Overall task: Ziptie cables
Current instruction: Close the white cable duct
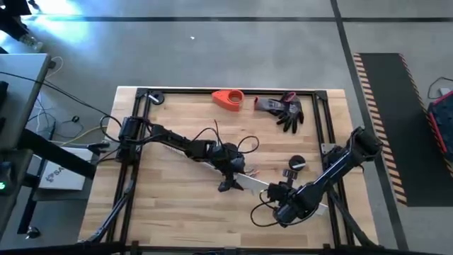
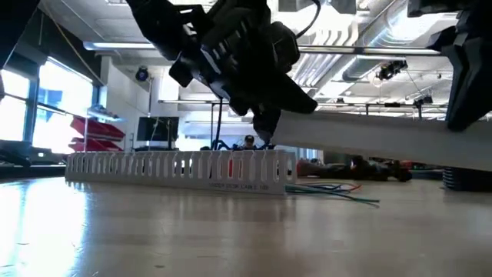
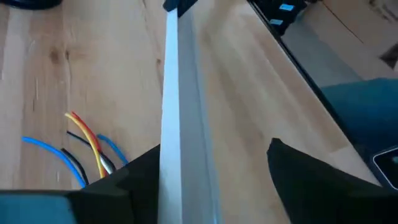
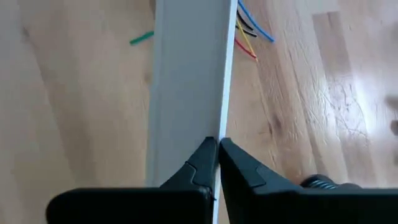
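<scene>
A white slotted channel (image 2: 181, 169) lies on the wooden table under my left arm. The cables run in it, and their coloured ends (image 3: 87, 149) splay out on the table at its end (image 2: 330, 188). A flat white strip (image 2: 384, 142) hangs in the air above the table between my two grippers. My left gripper (image 3: 211, 186) is open around one end of the strip. My right gripper (image 4: 217, 149) is shut on the strip's middle, nearer the table's right front. My left gripper stands open with the strip passing between its fingers. The strip's long side (image 3: 165, 162) lies against the inner side of one finger (image 3: 140, 180); the other finger (image 3: 311, 180) stands well apart from it. My right gripper pinches one long edge of the strip (image 4: 219, 127) between its two fingertips. The fingers point along the strip. The strip is lifted clear of the table, nearly level.
A red tape dispenser (image 1: 228, 99) and a black glove (image 1: 283, 110) lie at the table's far edge. A small dark round object sits near my right arm. A black frame (image 1: 141, 95) borders the table.
</scene>
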